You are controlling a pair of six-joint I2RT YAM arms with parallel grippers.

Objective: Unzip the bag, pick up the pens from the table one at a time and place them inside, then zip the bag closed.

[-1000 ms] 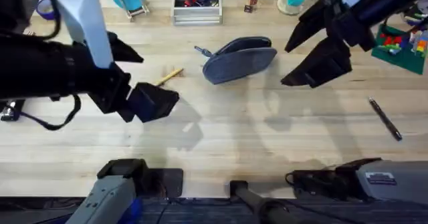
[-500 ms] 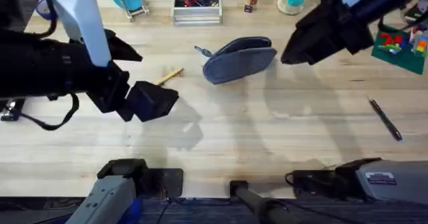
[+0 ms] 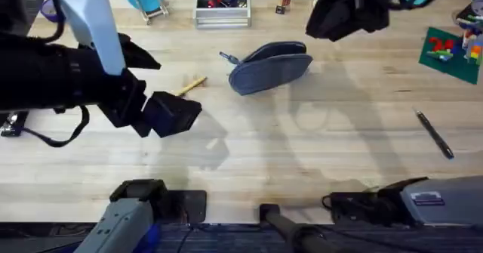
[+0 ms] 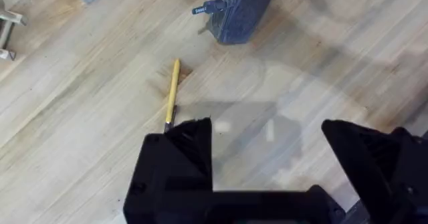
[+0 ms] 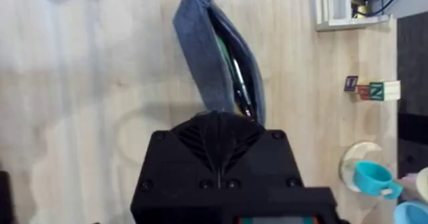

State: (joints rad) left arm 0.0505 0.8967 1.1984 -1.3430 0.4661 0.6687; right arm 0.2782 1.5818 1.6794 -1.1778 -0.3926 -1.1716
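nothing readable on the pouch or pens. the only lettering i can spot is on the little row of wooden letter blocks (image 5: 372, 89) in the right wrist view, too small to make out.

the elongated blue-grey fabric pouch (image 3: 270, 66) lies on the light wooden plank table (image 3: 302, 155), toward the far middle, with its small dark pull tab (image 3: 226, 57) sticking out at its left end. overhead you can't tell much about the zipper, but the right wrist view looks straight down into it: the pouch is gaping open along the top and there's something slim and greenish inside.

the tan-yellow pen (image 3: 192, 85) lies on the table just left of the pouch, not touching it. the left wrist view shows it close beyond the black left gripper (image 4: 267, 140), whose fingers are spread wide with nothing between them. the dark black-grey pen (image 3: 435, 134) is well apart, over on the right side of the table.

the black right gripper (image 3: 332, 20) is up behind the pouch's right end. can't tell if it's open or closed.
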